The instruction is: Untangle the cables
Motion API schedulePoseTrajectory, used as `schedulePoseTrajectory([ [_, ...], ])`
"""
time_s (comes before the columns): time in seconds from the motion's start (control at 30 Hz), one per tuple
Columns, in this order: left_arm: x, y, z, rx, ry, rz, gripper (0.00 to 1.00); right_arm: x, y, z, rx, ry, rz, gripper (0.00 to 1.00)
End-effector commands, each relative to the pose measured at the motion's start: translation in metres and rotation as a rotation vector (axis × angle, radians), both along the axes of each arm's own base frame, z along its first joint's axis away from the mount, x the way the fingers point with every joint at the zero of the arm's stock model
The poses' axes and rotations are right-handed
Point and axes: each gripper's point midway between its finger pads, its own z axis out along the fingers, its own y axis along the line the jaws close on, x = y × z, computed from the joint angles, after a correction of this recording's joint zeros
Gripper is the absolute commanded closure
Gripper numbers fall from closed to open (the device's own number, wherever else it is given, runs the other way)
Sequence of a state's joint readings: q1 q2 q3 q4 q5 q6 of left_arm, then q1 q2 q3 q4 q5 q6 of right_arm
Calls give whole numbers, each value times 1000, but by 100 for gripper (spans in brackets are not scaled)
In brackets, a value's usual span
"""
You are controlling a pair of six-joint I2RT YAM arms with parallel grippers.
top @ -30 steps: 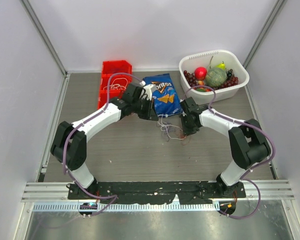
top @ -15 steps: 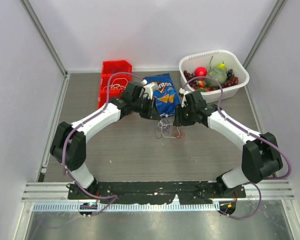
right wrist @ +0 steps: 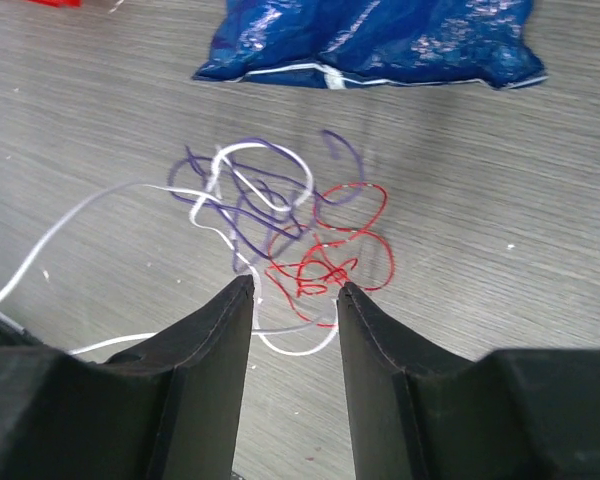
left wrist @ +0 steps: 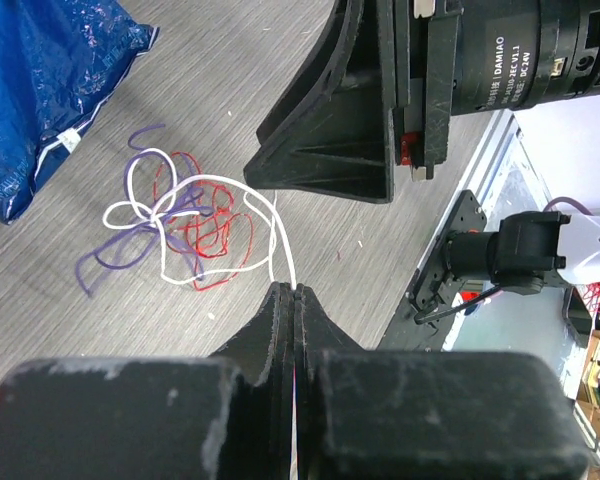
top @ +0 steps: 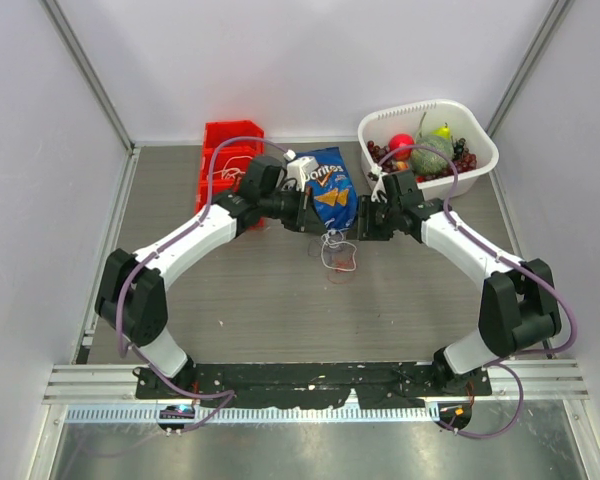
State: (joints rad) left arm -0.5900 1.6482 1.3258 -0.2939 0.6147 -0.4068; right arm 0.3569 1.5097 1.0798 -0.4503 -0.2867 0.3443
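On the grey bench [top: 260, 300], your left fingers [left wrist: 283, 320] are clamped on the white cable [left wrist: 272, 240] and your right fingers [right wrist: 230, 320] gape empty above the cables [right wrist: 280, 225], so a hard tug might cinch the tangle tighter.

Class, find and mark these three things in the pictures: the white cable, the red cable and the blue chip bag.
white cable [right wrist: 265, 146], right wrist view, top of its loop
red cable [right wrist: 320, 272], right wrist view, its dense knotted part
chip bag [right wrist: 380, 40], right wrist view, middle of the blue foil
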Motion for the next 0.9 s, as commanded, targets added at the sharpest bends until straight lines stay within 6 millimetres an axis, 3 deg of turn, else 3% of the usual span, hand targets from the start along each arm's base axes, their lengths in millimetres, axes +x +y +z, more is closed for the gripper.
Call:
schedulePoseTrajectory([
  [0.0,-3,-4,39,-69,-93,-37,100,5,20,50,124,-120,58,53],
  [0.1,-5,-6,39,-72,-87,-44,100,4,19,49,125,-127,59,40],
  [0.17,-4,-7,40,-74,-89,-43,100,6,20,31,98,-55,64,38],
  [0.23,-4,-8,41,-80,-85,-50,100,8,22,27,91,-28,76,38],
  [0.4,-9,-11,46,-89,-88,-65,100,16,25,41,102,-90,93,37],
  [0.5,-10,-14,53,-104,-96,-77,100,13,32,20,96,-20,115,36],
  [0.67,-13,-22,71,-148,-98,-115,100,5,62,-3,129,70,170,36],
  [0.8,-19,-27,84,-179,-99,-142,100,12,58,-23,86,113,101,40],
  [0.87,-20,-27,90,-187,-109,-139,100,15,44,-34,10,143,49,52],
])
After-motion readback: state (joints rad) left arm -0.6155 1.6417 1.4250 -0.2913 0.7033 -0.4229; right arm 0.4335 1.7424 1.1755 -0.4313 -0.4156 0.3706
